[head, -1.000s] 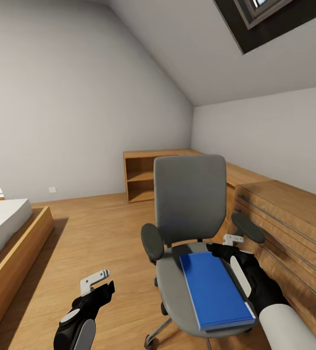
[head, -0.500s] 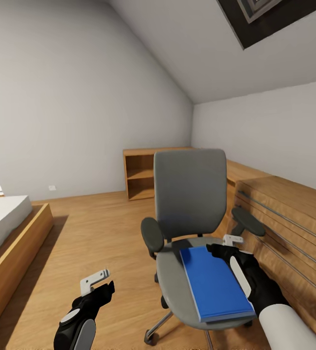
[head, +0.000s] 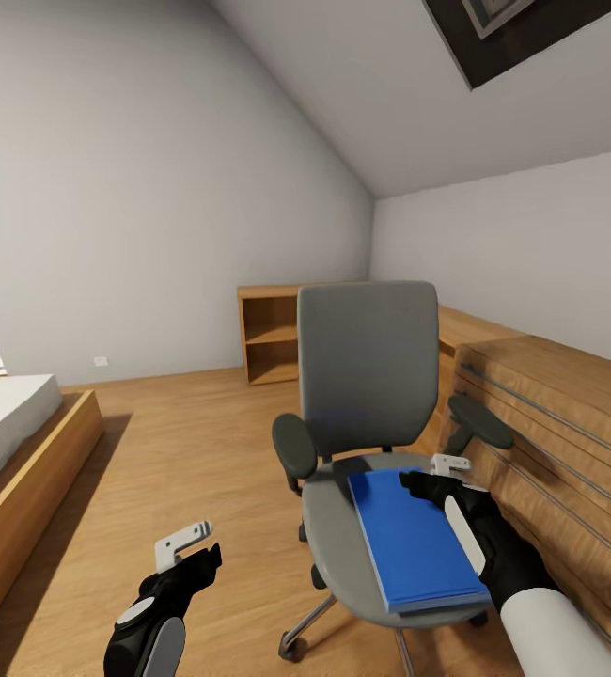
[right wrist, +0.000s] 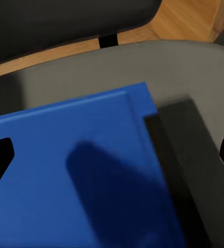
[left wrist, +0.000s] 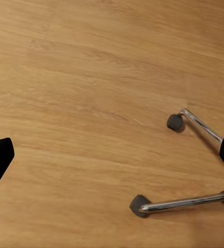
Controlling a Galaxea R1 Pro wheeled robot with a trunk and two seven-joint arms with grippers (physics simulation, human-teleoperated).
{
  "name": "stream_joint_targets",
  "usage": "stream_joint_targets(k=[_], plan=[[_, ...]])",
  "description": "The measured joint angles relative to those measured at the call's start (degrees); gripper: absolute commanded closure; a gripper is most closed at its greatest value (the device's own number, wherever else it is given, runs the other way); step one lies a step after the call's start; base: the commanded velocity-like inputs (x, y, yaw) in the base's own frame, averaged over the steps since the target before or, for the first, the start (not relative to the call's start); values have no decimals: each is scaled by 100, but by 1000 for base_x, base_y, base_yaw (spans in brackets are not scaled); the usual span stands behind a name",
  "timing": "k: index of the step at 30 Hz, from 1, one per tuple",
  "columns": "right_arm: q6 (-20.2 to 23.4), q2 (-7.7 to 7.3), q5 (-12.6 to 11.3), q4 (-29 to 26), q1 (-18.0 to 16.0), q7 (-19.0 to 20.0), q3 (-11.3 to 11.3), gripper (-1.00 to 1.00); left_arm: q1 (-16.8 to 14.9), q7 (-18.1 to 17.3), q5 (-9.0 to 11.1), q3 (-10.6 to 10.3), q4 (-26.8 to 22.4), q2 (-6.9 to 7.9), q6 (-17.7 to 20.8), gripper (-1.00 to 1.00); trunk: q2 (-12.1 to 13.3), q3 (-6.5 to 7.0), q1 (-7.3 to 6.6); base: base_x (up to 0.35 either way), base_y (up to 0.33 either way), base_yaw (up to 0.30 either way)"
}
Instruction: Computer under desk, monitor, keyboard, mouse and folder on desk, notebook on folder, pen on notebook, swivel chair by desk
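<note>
You were on the folder step: your right gripper (head: 434, 473) hovered spread wide, gripping nothing, over the blue folder (head: 413, 543) flat on the swivel chair (head: 369, 395) seat, and next needed an edge grasp.

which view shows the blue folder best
The head view: the whole folder lies flat on the swivel chair seat, with the right gripper over its far corner. The right wrist view gives only a close-up of part of it. The left wrist view looks at the floor and chair castors.

one swivel chair (head: 367, 395), one folder (head: 411, 541), two pincers
</note>
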Motion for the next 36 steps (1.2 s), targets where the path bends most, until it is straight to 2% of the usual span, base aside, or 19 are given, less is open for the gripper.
stream_joint_targets(k=[2,6,9,16,20,36], plan=[[0,1,0,0,0,0,0,-100,0,5,0,0,0,0,0,-100,-80,-36,44,0,0,0],[0,2,0,2,0,3,0,-100,0,20,0,8,0,0,0,-100,-82,-36,45,0,0,0],[0,5,-1,4,0,7,0,-100,0,25,0,9,0,0,0,-100,-201,-90,110,0,0,0],[0,9,-1,2,0,8,7,-100,0,26,0,4,0,0,0,-100,-202,-90,110,0,0,0],[-1,9,-1,-2,-1,9,8,-100,0,26,0,1,0,0,0,-100,-361,-161,198,0,0,0],[2,1,-8,-2,-1,6,-2,-100,0,17,5,0,0,0,6,-100,-362,-162,198,0,0,0]])
